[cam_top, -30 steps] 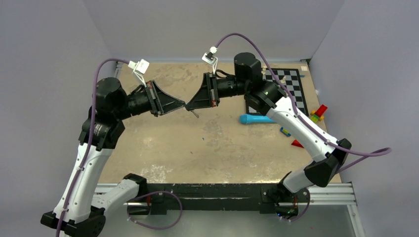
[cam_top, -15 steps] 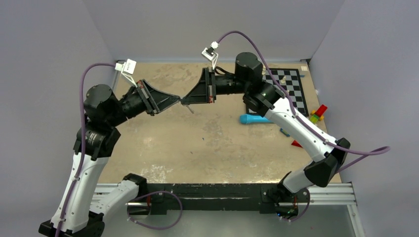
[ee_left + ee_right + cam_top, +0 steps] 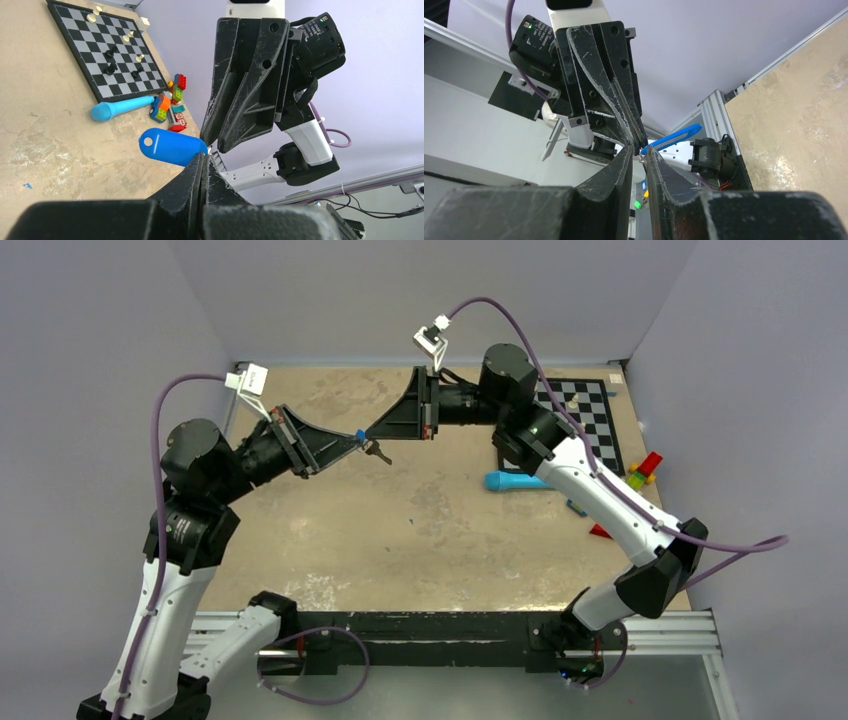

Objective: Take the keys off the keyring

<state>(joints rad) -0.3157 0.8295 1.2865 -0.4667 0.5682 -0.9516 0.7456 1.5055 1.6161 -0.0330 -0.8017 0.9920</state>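
Where the overhead view shows the keys (image 3: 378, 452) as a dark metal sliver hanging above the mottled tan table (image 3: 450, 540), the left wrist view shows only their glossy blue oval tag (image 3: 170, 146), its end pinched by the tightly closed left gripper (image 3: 202, 160). The right wrist view shows the tag edge-on and the scuffed black right gripper (image 3: 639, 152) slightly parted just beside it.

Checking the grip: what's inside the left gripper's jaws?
The blue tag juts from the shut left gripper, its end pinched inside; keys hang below. How deep it sits is covered.
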